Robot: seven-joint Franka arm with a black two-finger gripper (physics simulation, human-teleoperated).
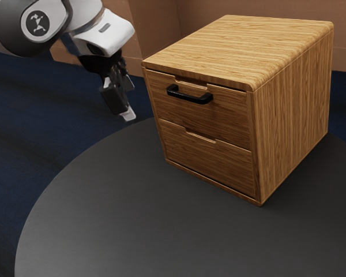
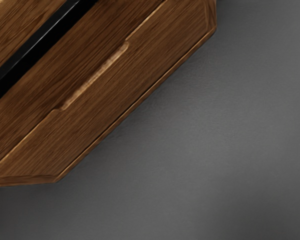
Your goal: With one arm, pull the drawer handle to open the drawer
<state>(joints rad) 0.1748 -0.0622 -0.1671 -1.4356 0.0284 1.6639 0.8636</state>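
The tool [image 1: 127, 113], whose spread I cannot tell, hangs well apart from the black handle [image 1: 189, 94] on the top drawer [image 1: 213, 115], toward the exterior view's left, so a low or skewed approach could hit wood and miss the handle.

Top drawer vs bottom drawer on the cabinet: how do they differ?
The top drawer carries a black bar handle; the bottom drawer has none, just a wooden groove along its upper edge. The top drawer sits under the cabinet top; the bottom drawer sits nearest the table. Shared: same wood grain, both look shut.
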